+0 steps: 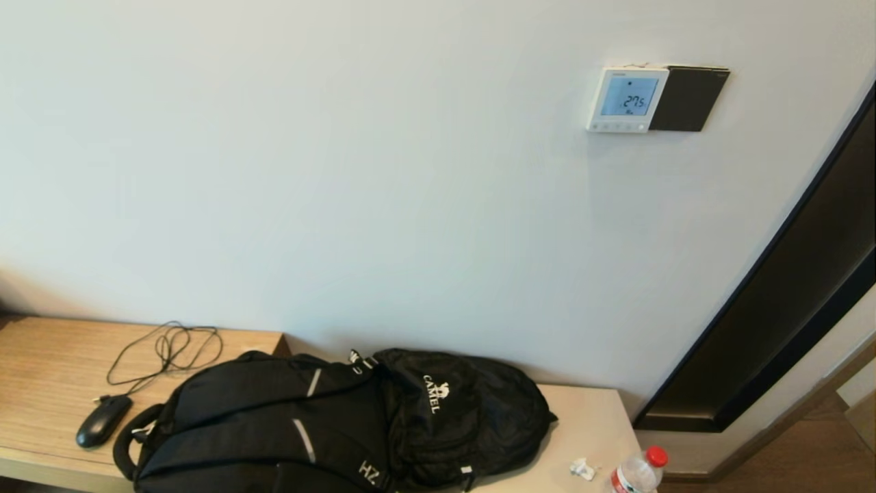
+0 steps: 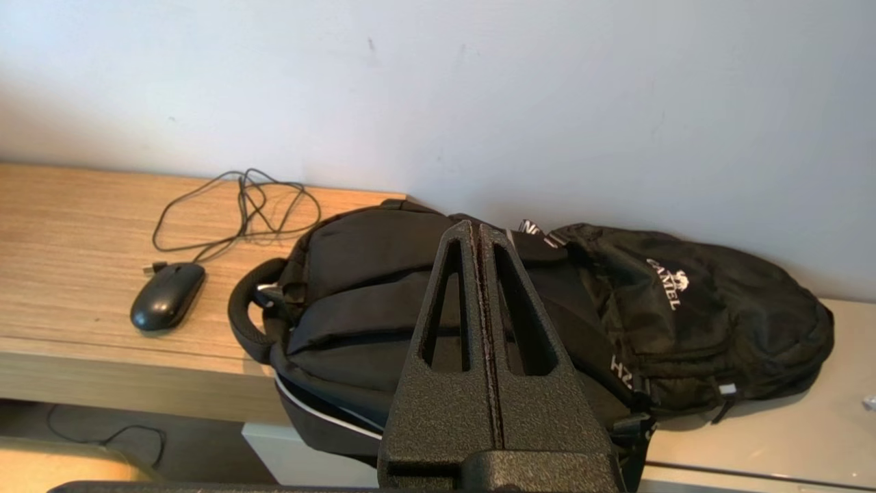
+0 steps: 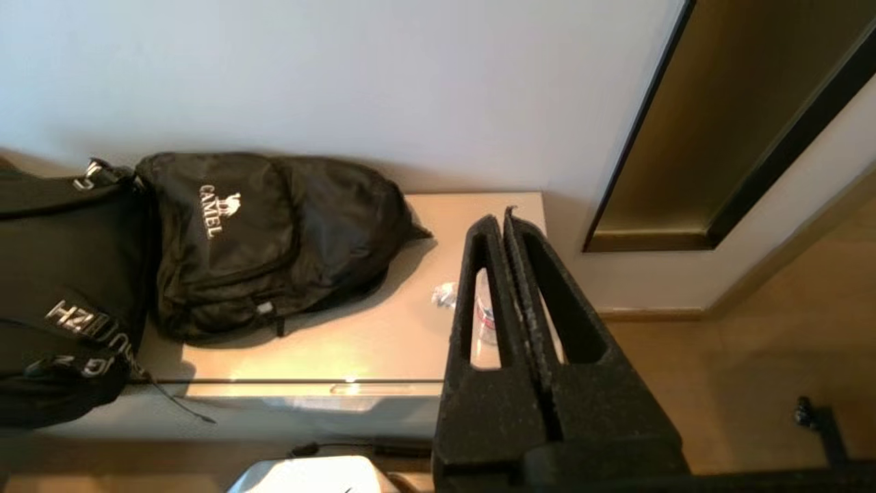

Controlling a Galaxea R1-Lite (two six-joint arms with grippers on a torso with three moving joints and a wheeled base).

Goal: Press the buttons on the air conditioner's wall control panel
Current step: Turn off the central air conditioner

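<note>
Up on the wall, the wall control panel [image 1: 627, 99] (buttons [image 1: 618, 126] beneath its screen) sits well above both grippers, left gripper [image 2: 479, 229] and right gripper [image 3: 505, 219], fingers pressed together, low over the bench [image 1: 48, 363].

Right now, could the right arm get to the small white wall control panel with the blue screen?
Probably yes. The small white wall control panel hangs on bare wall with nothing before it. The right gripper, fingers shut, is low over the pale bench, so it must rise.

Plain pale wall [image 1: 342, 171], wooden desk [image 1: 48, 363] beside a lower beige counter [image 1: 588, 418], dark door frame [image 1: 787, 322], wood floor [image 1: 814, 459]
</note>
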